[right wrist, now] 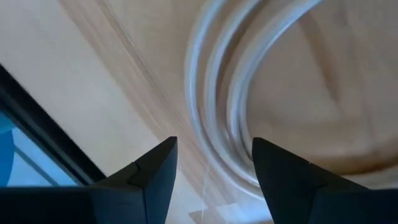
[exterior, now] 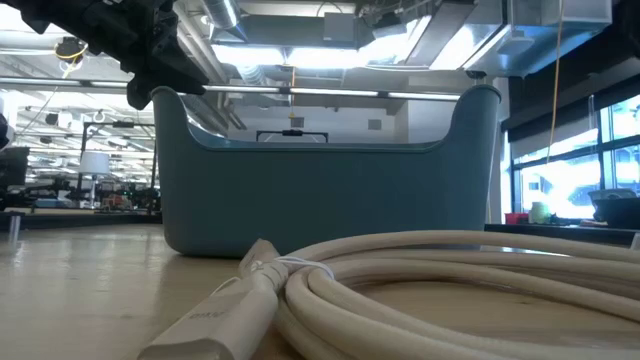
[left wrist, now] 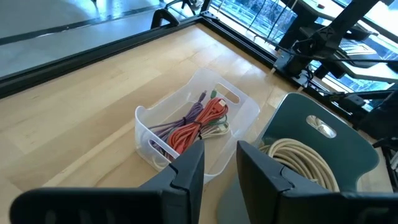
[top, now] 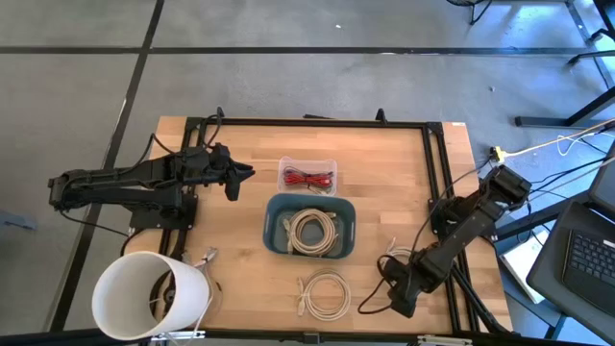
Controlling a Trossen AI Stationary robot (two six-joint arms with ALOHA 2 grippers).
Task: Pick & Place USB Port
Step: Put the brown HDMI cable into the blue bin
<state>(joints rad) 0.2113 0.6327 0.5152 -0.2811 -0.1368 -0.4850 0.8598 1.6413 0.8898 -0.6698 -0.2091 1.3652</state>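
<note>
A coiled white USB cable (top: 324,295) lies flat on the wood near the table's near edge, and its plug (exterior: 200,325) points at the low camera. A second white coil (top: 309,233) rests inside the blue bin (top: 274,231). A third coil (top: 397,261) lies by the right arm. My right gripper (top: 400,300) is open and hovers low over that coil's loops (right wrist: 217,93), which pass between its fingers. My left gripper (top: 242,176) is open, raised above the table, left of the clear tray (top: 307,177) of red and purple cables (left wrist: 196,124).
A tall white bucket (top: 149,293) stands at the near left corner. The blue bin (left wrist: 323,134) sits mid-table with the clear tray (left wrist: 239,102) just beyond it. A black frame (top: 432,163) rims the table. Bare wood lies between the left gripper and the bin.
</note>
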